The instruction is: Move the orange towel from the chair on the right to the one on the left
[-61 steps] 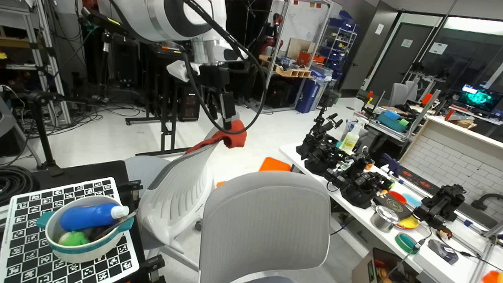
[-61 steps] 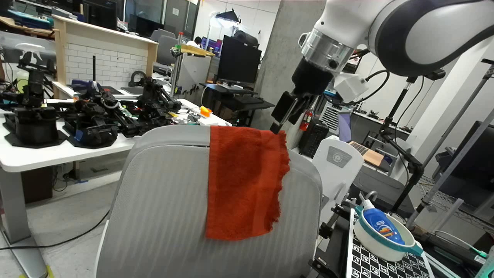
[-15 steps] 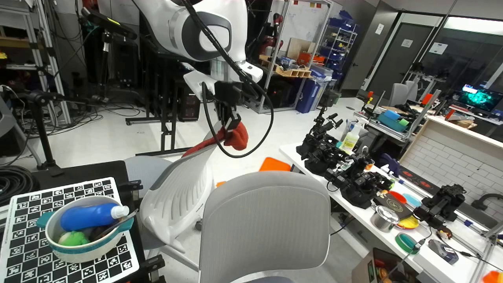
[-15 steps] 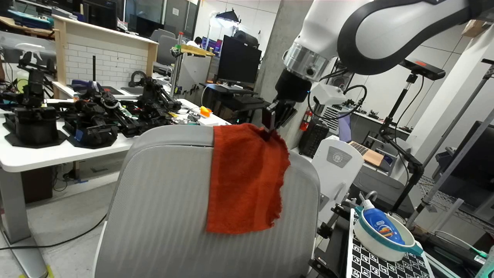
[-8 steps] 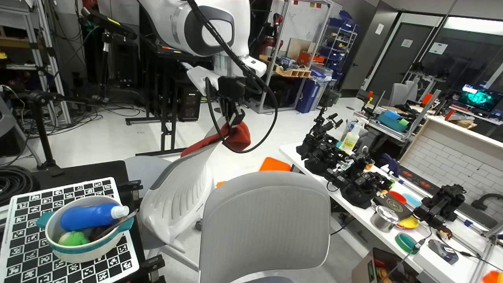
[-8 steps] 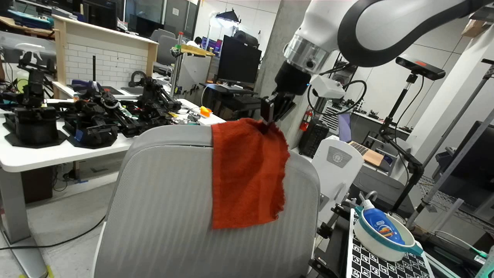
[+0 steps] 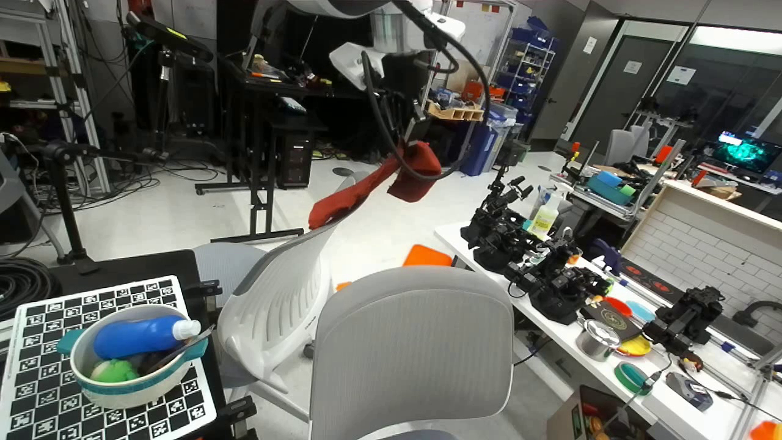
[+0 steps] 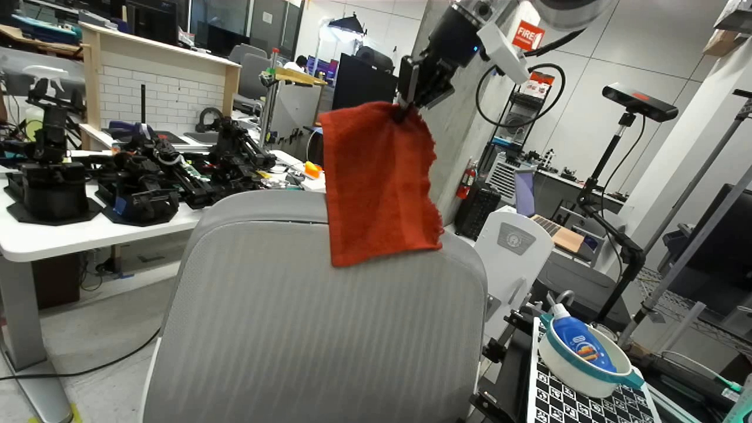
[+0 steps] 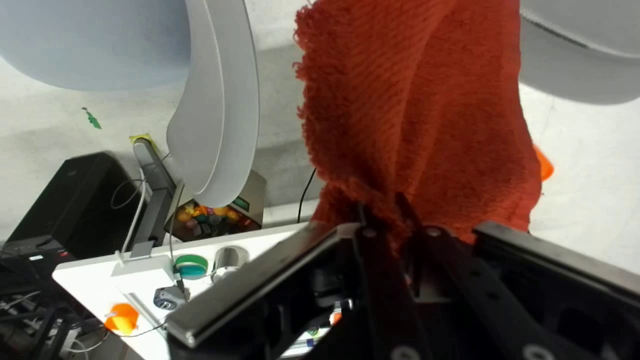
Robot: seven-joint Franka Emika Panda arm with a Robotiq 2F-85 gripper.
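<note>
The orange towel (image 8: pixel 382 188), clamped by the gripper (image 8: pixel 404 111), trails over a mesh-back chair (image 8: pixel 270 317); lifting seems in hand, next needing carriage to the other chair (image 7: pixel 415 348), six o'clock in an exterior view.

Orange-red towel (image 8: pixel 382 188), grey chair (image 8: pixel 282 329), checkered board (image 7: pixel 43 373).
</note>
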